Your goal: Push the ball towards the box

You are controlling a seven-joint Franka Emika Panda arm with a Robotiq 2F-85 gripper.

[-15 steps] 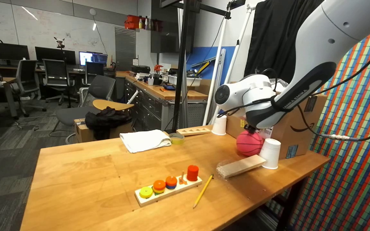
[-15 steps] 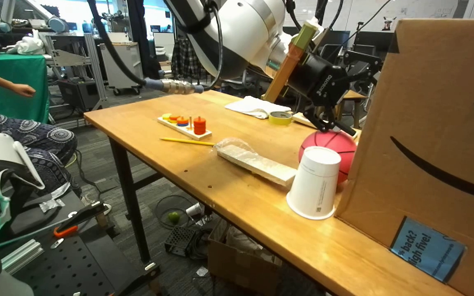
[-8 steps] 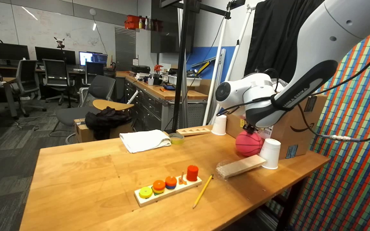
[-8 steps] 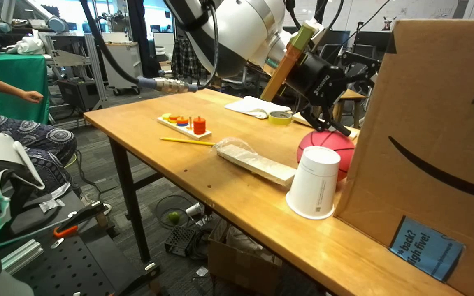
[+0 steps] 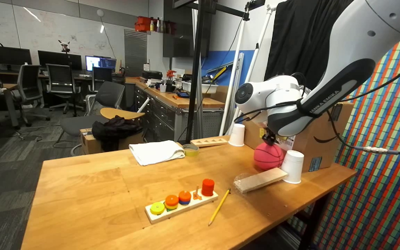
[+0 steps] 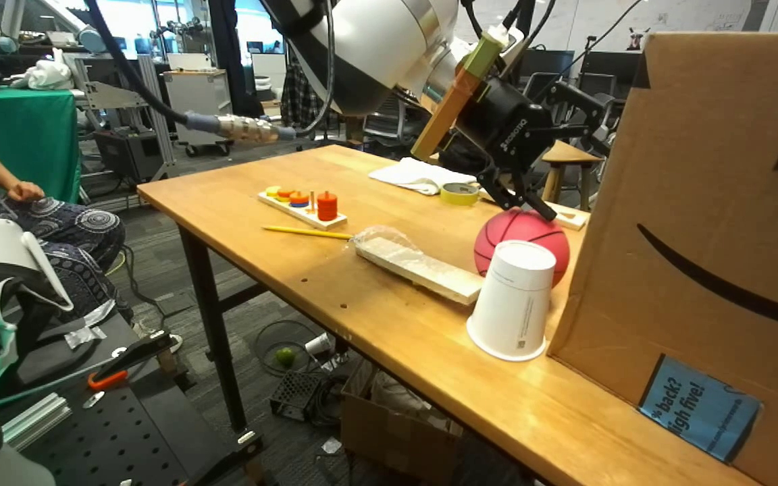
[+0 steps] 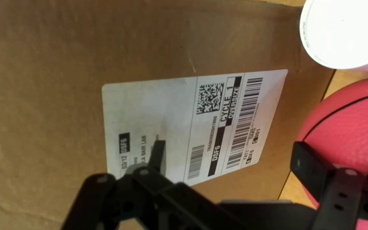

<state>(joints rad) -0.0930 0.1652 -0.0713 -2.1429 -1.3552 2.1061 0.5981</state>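
The red ball with black lines rests on the table beside the cardboard box. The ball and box show in both exterior views. My gripper is open, with nothing between its fingers. Its lower finger is at the top of the ball and seems to touch it. Its other finger is up near the box. In the wrist view the gripper has one finger against the ball and the other in front of the labelled box face. Whether ball and box touch is unclear.
An upturned white cup stands close by the ball, at the box corner. A wooden block lies beside it. A second cup, tape roll, white cloth, pencil and ring toy are on the table.
My gripper has moved a little away from the box. The ball has shifted slightly the same way, away from the box. The gripper stays open.
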